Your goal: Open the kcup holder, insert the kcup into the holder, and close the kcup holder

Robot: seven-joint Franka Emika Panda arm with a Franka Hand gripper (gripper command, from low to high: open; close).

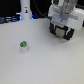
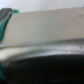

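White boxy gripper [image 1: 62,33], dark jaws, black cabling

No writing, label, brand, number or sign can be read in either view. In the exterior view, the small cup [image 1: 22,47] standing on the white table [image 1: 45,65] toward its left edge shows only a green top and plain white side, and the tall white post [image 1: 25,11] at the far edge carries nothing legible. The wrist view is too blurred to show any lettering on the grey and dark surfaces it takes in.
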